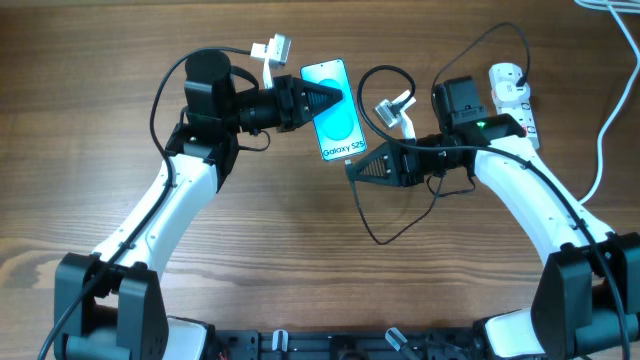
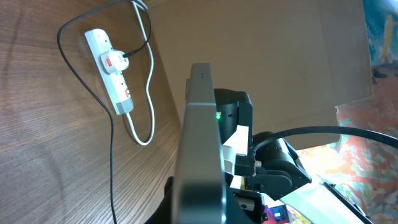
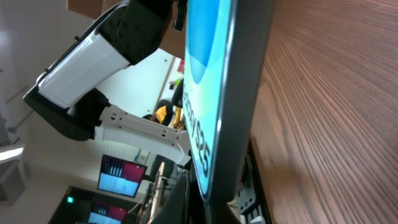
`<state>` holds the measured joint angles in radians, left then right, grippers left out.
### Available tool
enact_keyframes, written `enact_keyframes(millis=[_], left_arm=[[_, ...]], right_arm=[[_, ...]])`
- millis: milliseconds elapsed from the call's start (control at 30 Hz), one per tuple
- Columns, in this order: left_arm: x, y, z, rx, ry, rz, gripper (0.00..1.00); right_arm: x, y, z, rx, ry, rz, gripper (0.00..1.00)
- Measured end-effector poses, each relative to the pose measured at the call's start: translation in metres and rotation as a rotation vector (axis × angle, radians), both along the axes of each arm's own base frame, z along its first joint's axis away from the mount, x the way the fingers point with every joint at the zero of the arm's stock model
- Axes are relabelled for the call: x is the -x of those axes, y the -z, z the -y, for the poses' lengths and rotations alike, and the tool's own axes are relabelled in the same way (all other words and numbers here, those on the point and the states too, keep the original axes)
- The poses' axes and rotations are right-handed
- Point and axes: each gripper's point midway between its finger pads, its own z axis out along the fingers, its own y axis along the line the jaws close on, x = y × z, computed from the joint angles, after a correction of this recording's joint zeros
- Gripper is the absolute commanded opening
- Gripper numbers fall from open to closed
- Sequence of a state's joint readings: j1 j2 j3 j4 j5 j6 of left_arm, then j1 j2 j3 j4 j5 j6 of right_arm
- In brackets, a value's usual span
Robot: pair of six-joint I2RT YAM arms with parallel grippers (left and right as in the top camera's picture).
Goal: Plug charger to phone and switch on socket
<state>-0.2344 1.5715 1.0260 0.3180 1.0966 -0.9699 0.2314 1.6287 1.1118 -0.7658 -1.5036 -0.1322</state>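
Observation:
The phone, teal screen up with "Galaxy S25" on it, is held by my left gripper alone at the table's back middle. My left gripper is shut on its upper end; in the left wrist view the phone runs edge-on out of the jaws. My right gripper is at the phone's lower end. The black charger cable ends at its fingertips; the connector tip just shows. In the right wrist view the phone sits beyond the jaws. The socket lies at the back right with the white adapter plugged in.
The socket and the charger cable also show in the left wrist view. A thick white cord runs off the right edge. The cable's slack loops on the table below the right gripper. Bare wood lies in front of both arms.

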Motion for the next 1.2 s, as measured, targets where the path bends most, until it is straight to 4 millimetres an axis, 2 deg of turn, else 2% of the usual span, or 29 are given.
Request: enact_keyframes(millis=[667, 1200], left_arm=[[0.0001, 0.0002, 0.0004, 0.000, 0.000, -0.001, 0.04], [0.0003, -0.0001, 0.0022, -0.001, -0.001, 0.003, 0.04]], right_arm=[[-0.0048, -0.0045, -0.0013, -0.028, -0.004, 0.055, 0.04], [-0.0041, -0.0041, -0.0011, -0.019, -0.002, 0.016, 0.04]])
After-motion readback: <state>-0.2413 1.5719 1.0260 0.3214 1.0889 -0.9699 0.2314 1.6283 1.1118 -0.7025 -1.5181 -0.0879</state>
